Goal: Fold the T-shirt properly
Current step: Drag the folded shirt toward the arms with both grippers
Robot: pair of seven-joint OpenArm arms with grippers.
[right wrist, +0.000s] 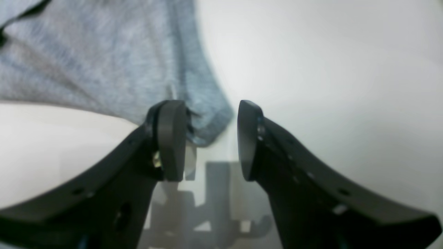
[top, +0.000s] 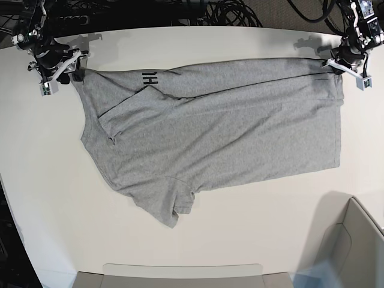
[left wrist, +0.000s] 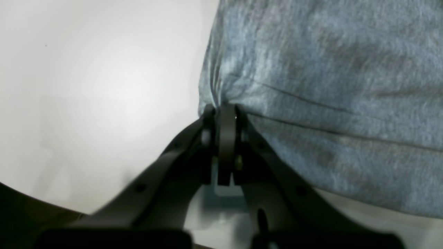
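The heather-grey T-shirt [top: 216, 126] trails down onto the white table [top: 48, 198], its top edge held up and folded over so a strip of black lettering [top: 147, 77] shows. My left gripper [top: 333, 62] holds the shirt's far right corner; in the left wrist view it [left wrist: 225, 110] is shut on a bunch of the fabric [left wrist: 328, 86]. At the shirt's far left corner is my right gripper [top: 75, 71]. In the right wrist view it [right wrist: 211, 138] stands open, and the cloth's hemmed corner [right wrist: 207, 128] lies between the jaws against the left finger [right wrist: 169, 138].
A grey box [top: 354, 246] stands at the front right corner. A flat grey tray [top: 180, 276] sits along the front edge. Black cables [top: 228, 12] lie behind the table's far edge.
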